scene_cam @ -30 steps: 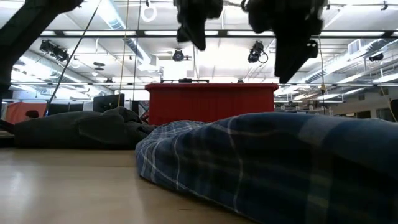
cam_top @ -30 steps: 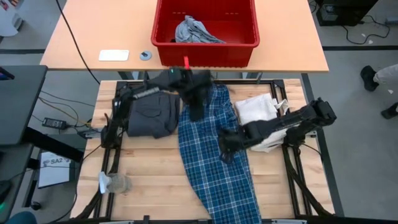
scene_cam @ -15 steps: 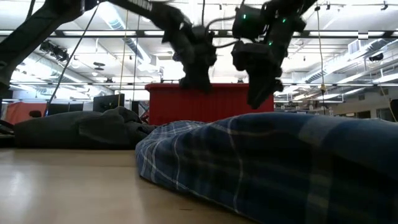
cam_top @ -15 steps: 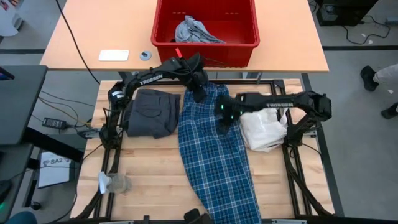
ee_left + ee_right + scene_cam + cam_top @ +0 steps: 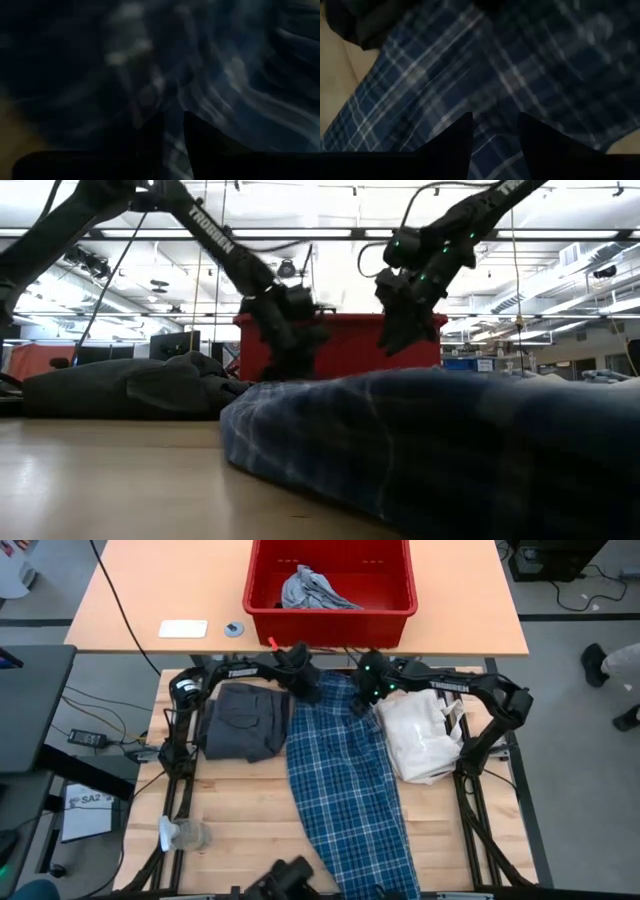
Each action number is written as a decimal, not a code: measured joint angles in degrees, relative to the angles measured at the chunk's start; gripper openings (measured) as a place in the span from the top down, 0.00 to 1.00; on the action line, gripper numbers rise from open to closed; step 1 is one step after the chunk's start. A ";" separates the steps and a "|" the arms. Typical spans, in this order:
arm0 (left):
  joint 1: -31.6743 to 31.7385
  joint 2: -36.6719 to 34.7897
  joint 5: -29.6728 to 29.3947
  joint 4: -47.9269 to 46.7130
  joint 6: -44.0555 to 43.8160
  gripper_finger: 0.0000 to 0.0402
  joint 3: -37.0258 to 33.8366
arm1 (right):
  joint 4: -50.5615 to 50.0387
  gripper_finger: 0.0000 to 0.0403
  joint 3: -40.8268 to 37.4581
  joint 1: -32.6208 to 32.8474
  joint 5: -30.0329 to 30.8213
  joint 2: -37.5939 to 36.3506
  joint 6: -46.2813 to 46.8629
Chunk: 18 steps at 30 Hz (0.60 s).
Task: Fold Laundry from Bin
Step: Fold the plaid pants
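Positioning both grippers at the plaid pants' far edge.
Left gripper (image 5: 305,688) jaws narrow, right gripper (image 5: 362,700) jaws part-open; grip on cloth cannot be told.

A pale wooden table (image 5: 470,635) is standing on a grey floor (image 5: 585,740), a small gap beyond the far edge of a slatted wooden work table (image 5: 240,810) framed in black metal. A black cable (image 5: 118,600) is trailing across the pale table's left corner. Off the work table's left edge, a dark cabinet (image 5: 30,705) is sitting beside loose wires (image 5: 100,725). In the low view, long ceiling lights (image 5: 250,232) are glowing over an open hall, with ducting (image 5: 185,215) running overhead.
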 joint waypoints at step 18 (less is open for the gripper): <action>9.72 -0.02 3.43 -1.90 -2.15 0.95 5.75 | -13.29 0.60 8.82 -7.80 19.52 15.53 0.58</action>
